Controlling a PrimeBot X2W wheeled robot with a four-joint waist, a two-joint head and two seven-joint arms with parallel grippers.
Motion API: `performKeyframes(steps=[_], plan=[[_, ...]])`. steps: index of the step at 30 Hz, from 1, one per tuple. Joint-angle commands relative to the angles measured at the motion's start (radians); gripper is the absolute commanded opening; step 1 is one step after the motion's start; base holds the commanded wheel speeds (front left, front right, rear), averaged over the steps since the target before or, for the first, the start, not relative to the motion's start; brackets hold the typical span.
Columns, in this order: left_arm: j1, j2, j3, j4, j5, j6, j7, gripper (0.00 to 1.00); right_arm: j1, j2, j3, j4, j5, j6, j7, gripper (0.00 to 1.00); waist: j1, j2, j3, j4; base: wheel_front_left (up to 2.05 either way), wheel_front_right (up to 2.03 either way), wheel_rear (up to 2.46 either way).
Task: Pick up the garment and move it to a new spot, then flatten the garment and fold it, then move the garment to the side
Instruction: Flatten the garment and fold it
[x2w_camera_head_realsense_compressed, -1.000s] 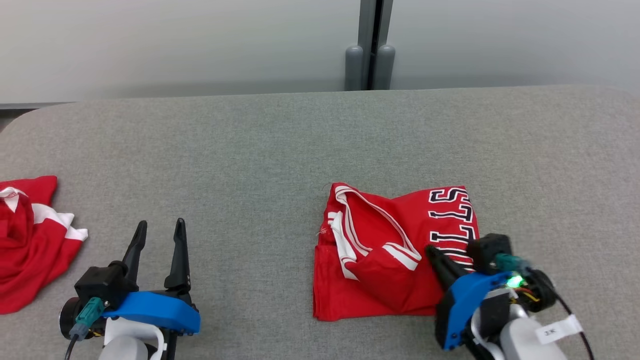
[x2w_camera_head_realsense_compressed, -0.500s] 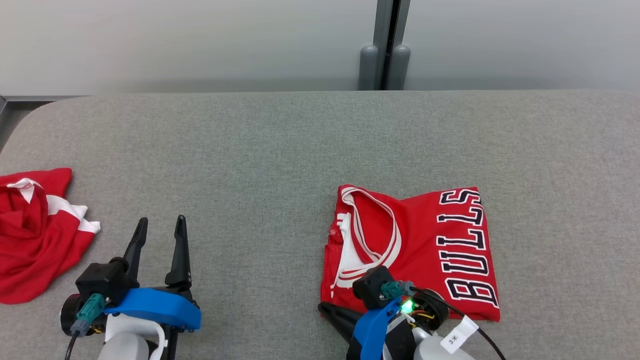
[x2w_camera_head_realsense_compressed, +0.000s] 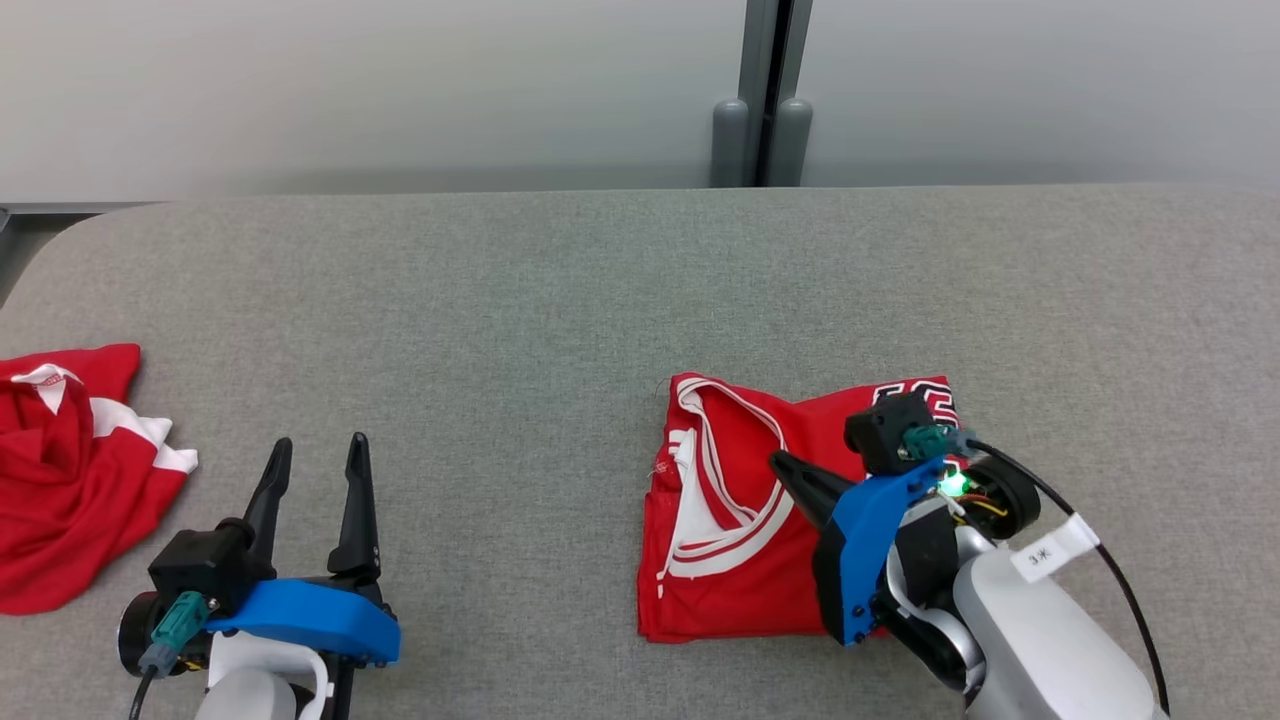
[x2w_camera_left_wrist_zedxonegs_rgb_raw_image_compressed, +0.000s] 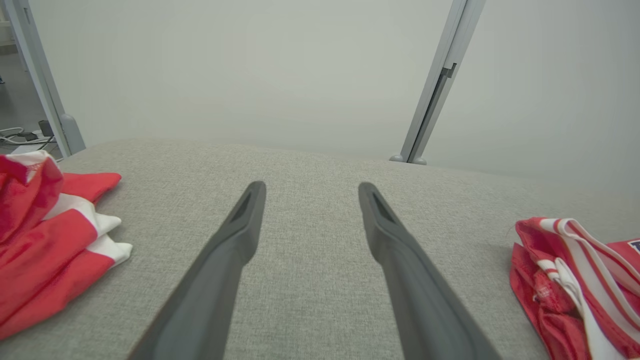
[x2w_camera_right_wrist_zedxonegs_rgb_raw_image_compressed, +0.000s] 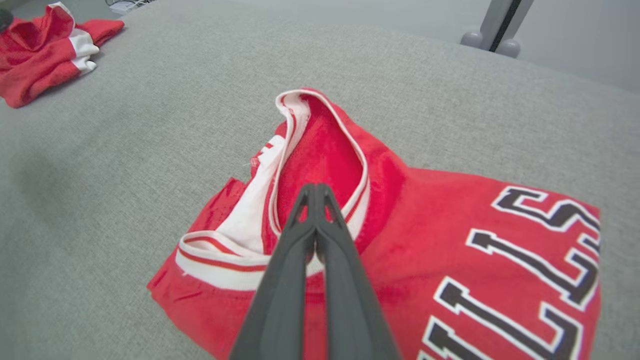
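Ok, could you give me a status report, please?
Left end effector open, empty. Right end effector shut, over jersey collar. Other garment far left.

Lab: grey felt table, blank partitions.

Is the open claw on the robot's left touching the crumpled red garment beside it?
Apart. The head view shows bare grey surface between the left claw and the crumpled red garment.

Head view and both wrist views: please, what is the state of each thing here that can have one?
Red basketball jersey with white trim and dark lettering: folded, lying flat.
Red and white cloth garment: crumpled, not folded.
Left gripper: open, empty.
Right gripper: shut, empty, over the jersey's neckline.
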Motion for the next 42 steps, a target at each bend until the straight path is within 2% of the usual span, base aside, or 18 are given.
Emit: performKeyframes(steps=[1, 8, 16, 19, 23, 26, 31, 33, 36, 37, 38, 42], plan=[[-0.004, -0.002, -0.005, -0.001, 0.006, -0.001, -0.005, 1.0, -0.029, -0.01, 0.006, -0.003, -0.015, 0.001, 0.042, 0.0, 0.0, 0.0, 0.003, 0.004, 0.0, 0.0, 0.0], [-0.037, -0.005, -0.026, -0.001, 0.014, -0.004, -0.005, 1.0, -0.091, -0.039, 0.074, 0.066, -0.02, 0.001, 0.117, 0.0, 0.0, 0.0, 0.025, 0.031, 0.0, 0.0, 0.0], [-0.068, -0.001, -0.051, 0.001, 0.014, -0.007, -0.005, 1.0, -0.16, 0.014, 0.184, 0.187, 0.003, 0.001, 0.151, 0.0, 0.0, 0.0, 0.047, 0.057, 0.0, 0.0, 0.0], [-0.08, 0.001, -0.06, 0.0, 0.016, -0.007, -0.005, 1.0, -0.205, 0.048, 0.262, 0.225, 0.06, 0.001, 0.146, 0.0, 0.0, 0.0, 0.053, 0.065, 0.0, 0.0, 0.0], [-0.084, 0.0, -0.071, 0.003, 0.017, -0.008, -0.005, 1.0, -0.248, 0.073, 0.3, 0.237, 0.15, 0.001, 0.105, 0.0, 0.0, 0.0, 0.054, 0.068, 0.0, 0.0, 0.0], [-0.087, 0.0, -0.075, 0.004, 0.015, -0.009, -0.005, 1.0, -0.268, 0.083, 0.302, 0.231, 0.197, 0.001, 0.071, 0.0, 0.0, 0.0, 0.053, 0.068, 0.0, 0.0, 0.0], [-0.074, 0.0, -0.074, 0.006, 0.013, -0.009, -0.005, 1.0, -0.305, 0.089, 0.224, 0.188, 0.335, 0.001, -0.063, 0.0, 0.0, 0.0, 0.036, 0.058, 0.0, 0.0, 0.0], [-0.06, 0.002, -0.07, 0.005, 0.012, -0.008, -0.005, 1.0, -0.31, 0.084, 0.176, 0.174, 0.344, 0.001, -0.135, 0.0, 0.0, 0.0, 0.024, 0.049, 0.0, 0.0, 0.0], [-0.04, 0.002, -0.064, -0.001, 0.012, -0.005, -0.005, 1.0, -0.281, 0.036, 0.09, 0.154, 0.317, 0.0, -0.238, 0.0, 0.0, 0.0, 0.003, 0.034, 0.0, 0.0, 0.0], [-0.035, 0.002, -0.059, -0.005, 0.011, -0.001, -0.005, 1.0, -0.261, 0.019, 0.064, 0.146, 0.302, 0.001, -0.27, 0.29, 0.0, 0.0, -0.005, 0.028, 0.0, 0.0, 0.0], [-0.03, 0.002, -0.054, -0.009, 0.01, 0.002, -0.005, 1.0, -0.239, 0.002, 0.035, 0.14, 0.282, 0.001, -0.296, 1.0, 0.0, 0.0, -0.01, 0.022, 0.0, 0.0, 0.0], [0.007, -0.001, -0.025, -0.032, 0.001, 0.014, -0.005, 1.0, -0.143, -0.054, -0.095, 0.092, 0.2, 0.001, -0.384, 1.0, 0.0, 0.0, -0.03, -0.007, 0.0, 0.0, 0.0]])
